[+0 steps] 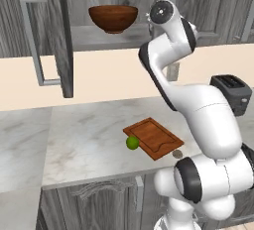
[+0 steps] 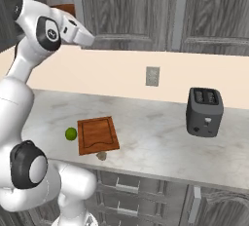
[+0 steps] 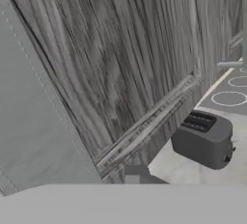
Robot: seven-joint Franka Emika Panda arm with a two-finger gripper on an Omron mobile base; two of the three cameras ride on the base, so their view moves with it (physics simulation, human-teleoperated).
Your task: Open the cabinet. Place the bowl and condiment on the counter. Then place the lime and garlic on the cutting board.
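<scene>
With the cabinet (image 1: 59, 35) door swung open, nearest is the garlic (image 1: 177, 153), just off the cutting board (image 1: 154, 138) w/ the lime (image 1: 132, 143) touching its edge on the desk (image 1: 84, 144). Above the board, the bowl (image 1: 113, 18) sits on the cabinet shelf; prob. stiff, glossy, slippery, so grip its rim. Hand state can't be told.
</scene>
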